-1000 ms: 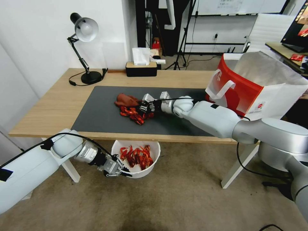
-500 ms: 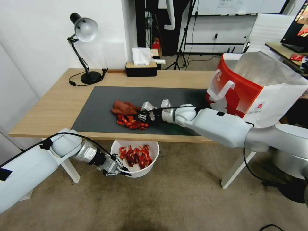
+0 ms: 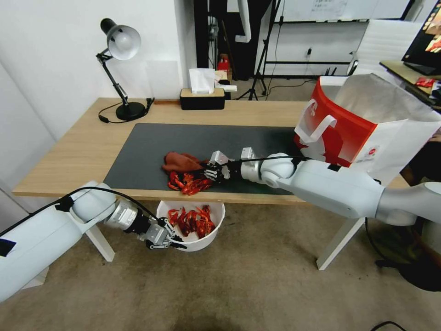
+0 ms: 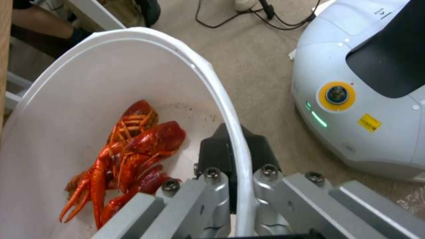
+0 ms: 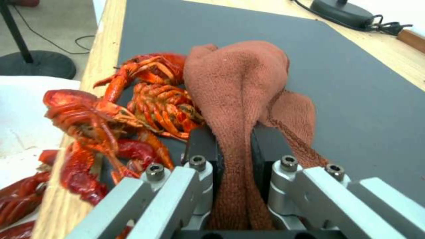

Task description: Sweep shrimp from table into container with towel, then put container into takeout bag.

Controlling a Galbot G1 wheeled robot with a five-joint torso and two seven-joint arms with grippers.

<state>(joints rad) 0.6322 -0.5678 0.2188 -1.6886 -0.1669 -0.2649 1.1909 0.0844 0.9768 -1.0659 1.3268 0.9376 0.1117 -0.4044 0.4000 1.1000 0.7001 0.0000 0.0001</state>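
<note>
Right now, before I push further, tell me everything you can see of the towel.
The towel is a small rust-red terry cloth, bunched into a soft lump with one flap trailing to the side. The right gripper has its jaws shut on a pinched fold of it. It lies on the dark mat near the table's front edge, pressed against the shrimp heaped between it and that edge.

Table (image 3: 82, 151): grey mat (image 3: 147, 156); lamp (image 3: 120, 69); takeout bag (image 3: 363, 124)
</note>
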